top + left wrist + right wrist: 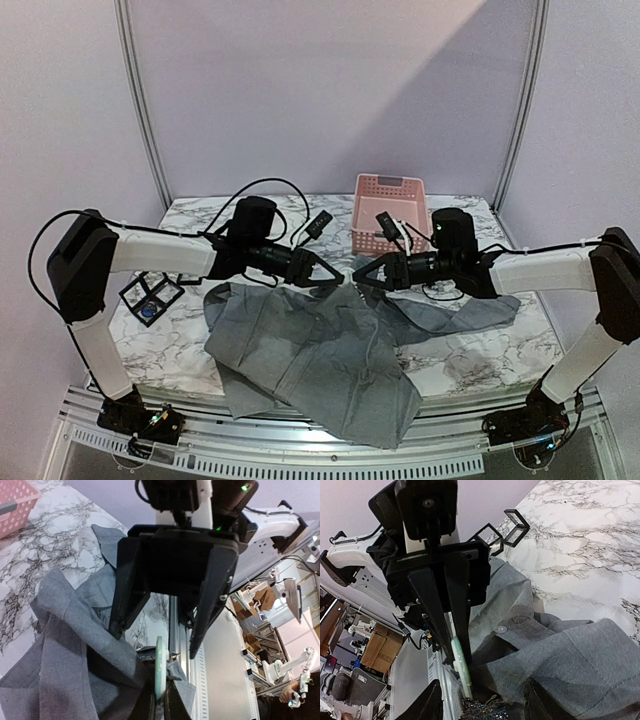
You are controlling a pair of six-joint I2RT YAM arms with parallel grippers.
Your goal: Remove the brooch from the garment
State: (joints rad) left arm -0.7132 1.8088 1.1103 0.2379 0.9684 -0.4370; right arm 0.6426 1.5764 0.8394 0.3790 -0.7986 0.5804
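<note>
left gripper [337,285]: fingers together, clamped on the rim of a pale green disc [160,674] (reads as the brooch) plus a fold of the grey garment [310,350]. right gripper [359,273] faces it tip to tip, fingers apart, nothing held. Pinch point is up off the marble table [470,365], over its middle, slightly toward the far edge. Disc is edge-on, long axis along the left fingers, glittery patch [485,711] between the right tips. Judgement: right closes across the disc, then left lets go

Glittery brooch [485,711] cut off by bottom edge; too small to find from above.
</note>
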